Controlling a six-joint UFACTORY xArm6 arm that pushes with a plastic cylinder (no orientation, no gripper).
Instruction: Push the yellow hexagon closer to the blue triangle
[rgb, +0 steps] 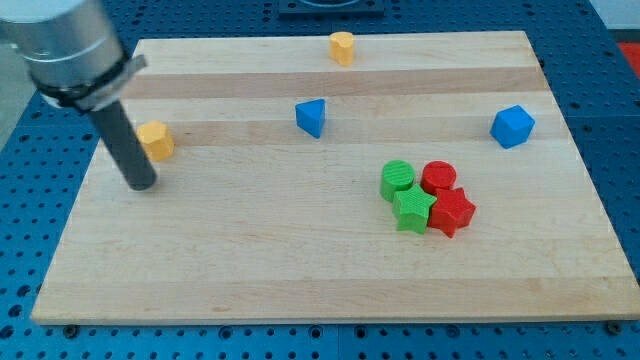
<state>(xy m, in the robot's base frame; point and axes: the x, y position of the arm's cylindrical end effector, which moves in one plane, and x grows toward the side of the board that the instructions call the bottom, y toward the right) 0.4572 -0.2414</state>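
Observation:
The yellow hexagon (156, 140) lies on the wooden board at the view's left. The blue triangle (311, 116) lies to its right, near the board's upper middle. My tip (141, 185) rests on the board just below and slightly left of the yellow hexagon, close to it but apart. The rod rises up and to the left to the grey arm at the view's top left corner.
A second yellow block (342, 47) sits at the board's top edge. A blue cube (512, 126) sits at the right. A green cylinder (398, 179), green star (412, 209), red cylinder (438, 177) and red star (452, 211) cluster at the lower right.

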